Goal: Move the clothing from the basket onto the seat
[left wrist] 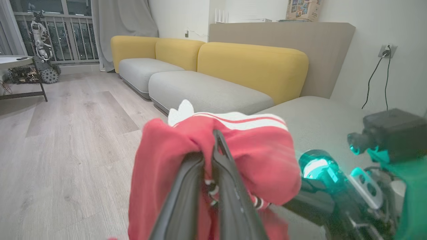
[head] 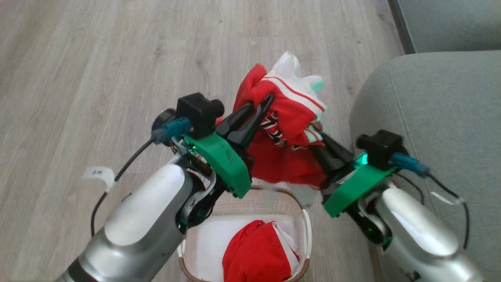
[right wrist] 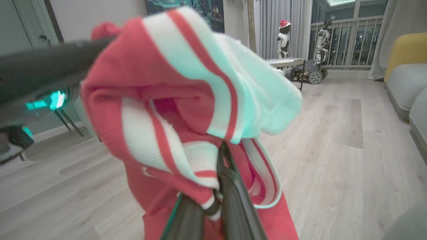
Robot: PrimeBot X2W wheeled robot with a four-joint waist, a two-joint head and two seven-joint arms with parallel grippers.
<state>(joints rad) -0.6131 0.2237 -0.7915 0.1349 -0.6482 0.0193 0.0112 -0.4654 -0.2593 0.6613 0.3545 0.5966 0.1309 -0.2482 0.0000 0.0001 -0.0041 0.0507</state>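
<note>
Overhead, from the head view, we see both arms raised above the basket (head: 270,190), sharing one red garment (head: 287,133) between them. The left gripper (head: 260,103) has its two dark fingers pinched together on the garment's left side. The right gripper (head: 328,148) is likewise closed on the lower right, its tips buried in cloth. The garment is bunched. Its length runs up and down that view, with a white fold at the far end and a loose red hem hanging just over the basket's back rim. White trim with a red stripe slants across the top.

Black, white-edged marks show in a crease, too crumpled for us to read. A white tag (head: 98,172) on the left arm's cable carries writing too blurred to make out.

A second red garment (head: 254,254) lies in the basket. The grey-green seat (head: 438,109) stands to the right, just beside the right arm, apart from the held garment. Pale wood floor (head: 117,58) lies beyond.
</note>
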